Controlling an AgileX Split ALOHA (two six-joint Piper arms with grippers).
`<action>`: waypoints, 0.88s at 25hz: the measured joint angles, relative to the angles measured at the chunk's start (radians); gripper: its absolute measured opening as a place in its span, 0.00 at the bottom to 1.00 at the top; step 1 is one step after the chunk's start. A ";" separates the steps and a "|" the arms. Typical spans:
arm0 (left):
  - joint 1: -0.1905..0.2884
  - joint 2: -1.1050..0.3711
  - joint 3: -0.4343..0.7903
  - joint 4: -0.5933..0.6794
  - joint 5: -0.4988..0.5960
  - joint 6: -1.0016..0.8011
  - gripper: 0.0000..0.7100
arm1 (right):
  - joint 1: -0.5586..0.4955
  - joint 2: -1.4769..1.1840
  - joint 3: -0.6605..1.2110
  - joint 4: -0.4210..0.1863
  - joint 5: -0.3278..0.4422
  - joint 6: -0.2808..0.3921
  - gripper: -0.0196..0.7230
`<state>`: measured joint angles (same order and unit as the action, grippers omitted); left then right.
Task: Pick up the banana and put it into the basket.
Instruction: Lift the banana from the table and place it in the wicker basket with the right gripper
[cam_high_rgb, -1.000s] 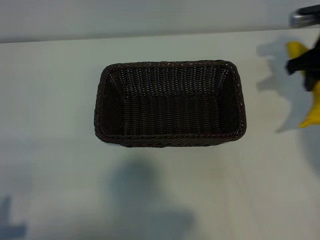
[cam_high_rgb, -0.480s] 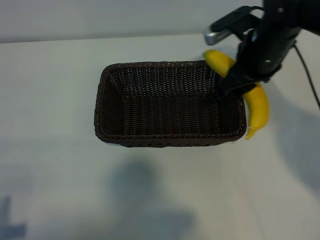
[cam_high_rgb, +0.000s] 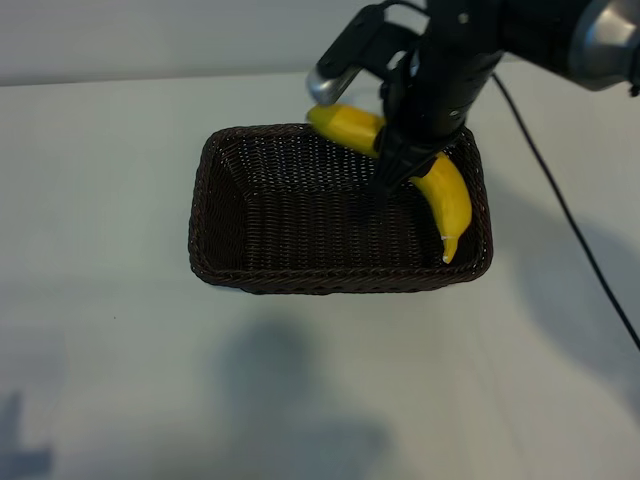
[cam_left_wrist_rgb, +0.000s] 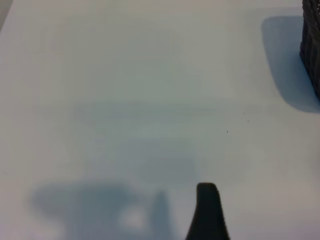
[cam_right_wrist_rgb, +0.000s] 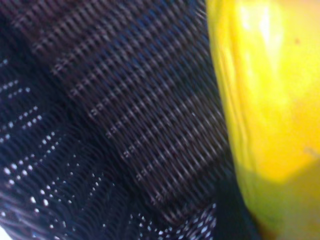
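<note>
The yellow banana (cam_high_rgb: 447, 198) hangs over the right half of the dark brown wicker basket (cam_high_rgb: 300, 282), with its pale tip pointing down toward the right wall. My right gripper (cam_high_rgb: 402, 160) is shut on the banana's middle, coming from the back right. In the right wrist view the banana (cam_right_wrist_rgb: 265, 100) fills one side, with the basket weave (cam_right_wrist_rgb: 125, 100) close behind it. The left arm is outside the exterior view. In its wrist view only one dark fingertip (cam_left_wrist_rgb: 207, 205) shows over bare table, holding nothing.
The basket stands in the middle of a pale tabletop (cam_high_rgb: 120, 380). A corner of the basket (cam_left_wrist_rgb: 312, 50) shows at the edge of the left wrist view. The right arm's cable (cam_high_rgb: 570, 230) trails across the table at the right.
The right arm has carried the banana leftward, from the table's right edge to above the right part of the basket. The left wrist side shows no change.
</note>
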<state>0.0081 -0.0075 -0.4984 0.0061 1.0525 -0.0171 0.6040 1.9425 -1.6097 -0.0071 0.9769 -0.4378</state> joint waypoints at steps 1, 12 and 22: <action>0.000 0.000 0.000 0.000 0.000 0.000 0.80 | 0.006 0.008 -0.002 0.000 -0.008 -0.048 0.59; 0.000 0.000 0.000 0.000 0.000 0.000 0.80 | 0.029 0.048 -0.004 -0.003 -0.113 -0.340 0.59; 0.000 0.000 0.000 0.000 0.000 0.002 0.80 | 0.072 0.095 -0.007 0.000 -0.243 -0.357 0.59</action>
<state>0.0081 -0.0075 -0.4984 0.0061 1.0525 -0.0152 0.6755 2.0374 -1.6162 -0.0073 0.7344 -0.7952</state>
